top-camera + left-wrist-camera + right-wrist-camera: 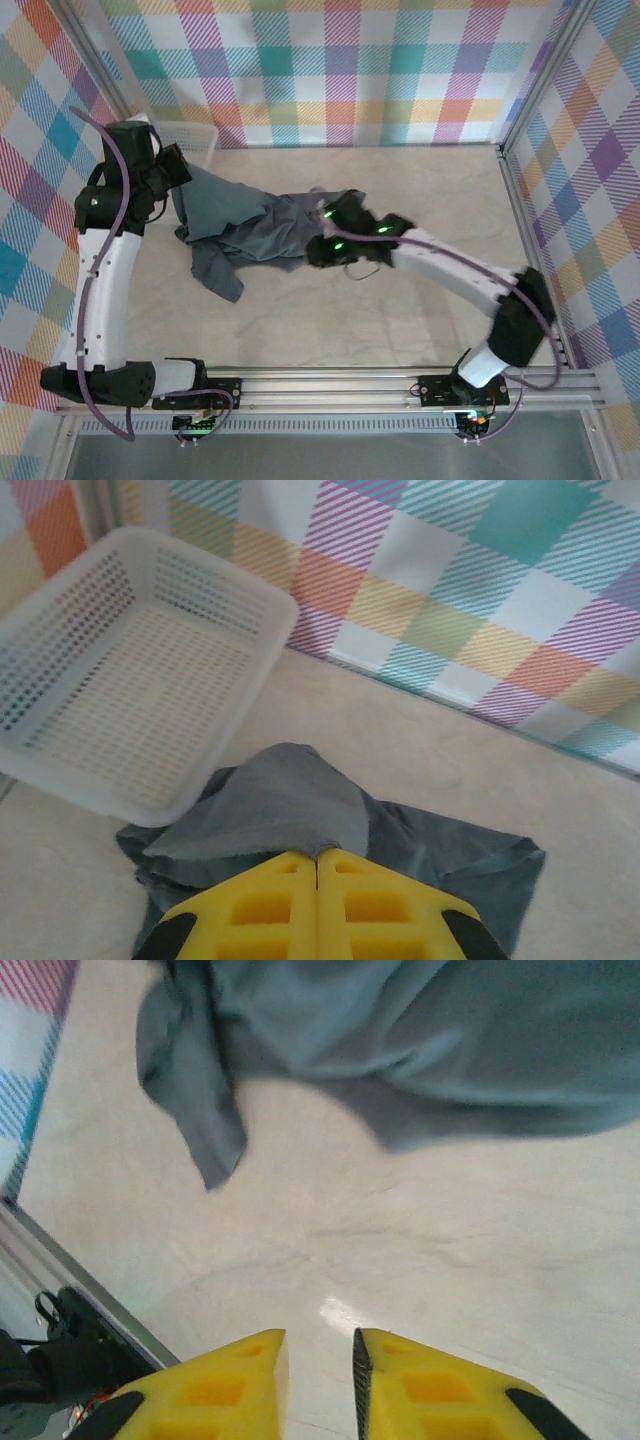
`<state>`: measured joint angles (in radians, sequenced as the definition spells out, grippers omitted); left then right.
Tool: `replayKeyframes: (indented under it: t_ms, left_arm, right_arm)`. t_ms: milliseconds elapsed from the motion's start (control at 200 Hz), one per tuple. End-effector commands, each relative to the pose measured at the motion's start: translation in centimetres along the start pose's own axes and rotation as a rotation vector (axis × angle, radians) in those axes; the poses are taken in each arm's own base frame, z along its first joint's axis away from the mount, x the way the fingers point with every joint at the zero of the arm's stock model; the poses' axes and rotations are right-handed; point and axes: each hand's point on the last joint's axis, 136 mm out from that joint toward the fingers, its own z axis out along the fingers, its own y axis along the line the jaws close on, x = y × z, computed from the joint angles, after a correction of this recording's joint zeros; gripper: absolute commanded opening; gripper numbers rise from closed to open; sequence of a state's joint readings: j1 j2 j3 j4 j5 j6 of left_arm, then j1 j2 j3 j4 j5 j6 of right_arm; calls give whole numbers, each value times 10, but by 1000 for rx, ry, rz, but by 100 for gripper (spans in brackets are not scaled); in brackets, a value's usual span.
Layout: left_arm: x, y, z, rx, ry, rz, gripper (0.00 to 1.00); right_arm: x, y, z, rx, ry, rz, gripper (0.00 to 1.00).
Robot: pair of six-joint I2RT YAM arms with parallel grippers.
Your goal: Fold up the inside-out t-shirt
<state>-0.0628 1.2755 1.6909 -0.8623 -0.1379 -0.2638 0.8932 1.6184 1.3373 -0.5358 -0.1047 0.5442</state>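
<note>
The overhead view takes in the inside-out t-shirt (250,225) as a whole. It is a crumpled blue-grey heap on the pale worktop (400,180), left of centre. One loose flap trails toward 7 o'clock and its far-left edge is drawn up toward 10 o'clock, where the left end effector (178,172) meets it. At that height the fingers cannot be made out.

The left wrist view gives the detail. The two yellow pads (270,905) are pressed flat together with no gap, and a raised fold of the shirt (290,800) is pinched at their tips. The rest of the cloth spreads on the worktop below.

This view also looks into the white mesh basket (200,558) at 10 o'clock. It is upright against the checked wall, nothing lies inside it, and its near corner overlaps the edge of the shirt. From overhead, a strip of its rim (195,135) shows at 11 o'clock beside the left arm.

In the right wrist view the right end effector (320,1350) hangs over bare worktop. Its fingers are parted by a narrow slot with nothing between them. The shirt (450,1040) lies ahead of them at 12 o'clock, apart from the tips.
</note>
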Motion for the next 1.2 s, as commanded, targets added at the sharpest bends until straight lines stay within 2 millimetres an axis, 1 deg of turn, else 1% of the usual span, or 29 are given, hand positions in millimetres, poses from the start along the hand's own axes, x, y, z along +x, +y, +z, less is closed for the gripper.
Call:
replayKeyframes:
  t_ms: [0,5,50,80,90,130,165,225,325,390,490,590,695,810,845,930,1035,1055,1105,1140,1195]
  left_arm:
    - [7,19,10,-87,-11,49,0]
    - [8,19,10,-88,-10,50,0]
    - [13,22,10,-91,-4,52,0]
    - [16,23,10,-92,1,56,0]
    - [17,23,10,-92,4,56,0]
    - [21,24,10,-93,13,65,0]
    - [24,26,11,-97,21,70,0]
    - [29,27,11,-96,28,76,0]
    - [38,29,16,-96,51,82,0]
    - [41,29,17,-93,57,85,0]
    - [41,29,18,-89,57,84,0]
    - [40,28,18,-86,52,84,0]
    - [42,29,22,-92,60,88,0]
    - [44,31,24,-102,67,89,0]
    - [45,32,24,-104,66,89,0]
    - [45,32,23,-104,64,87,0]
    - [44,33,23,-109,62,87,0]
    - [44,33,23,-110,61,88,0]
    - [43,33,23,-110,59,86,0]
    - [43,33,23,-111,60,86,0]
    - [43,34,23,-112,59,84,0]
  right_arm:
    - [15,55,69,-81,12,-67,30]
    - [13,60,70,-87,8,-71,30]
    - [19,77,92,-90,24,-119,31]
    - [23,84,109,-69,28,-171,32]
    - [23,89,113,-67,25,-193,32]
    - [26,98,131,-39,24,-290,33]
    - [25,99,148,11,15,-367,35]
    - [25,95,168,53,38,-425,37]
    - [23,88,189,117,83,-483,38]
    - [22,86,194,145,100,-490,39]
    - [24,76,207,193,120,-493,47]
    - [33,71,219,199,162,-495,48]
    - [43,80,227,141,192,-484,48]
    - [55,85,237,116,226,-467,49]
    - [58,84,239,122,235,-467,50]
    - [66,74,245,172,264,-458,49]
    - [73,52,250,268,291,-444,46]
    - [73,48,250,292,292,-444,43]
    - [73,34,249,354,293,-448,34]
    - [72,26,247,396,289,-455,30]
    - [68,19,243,443,281,-471,22]
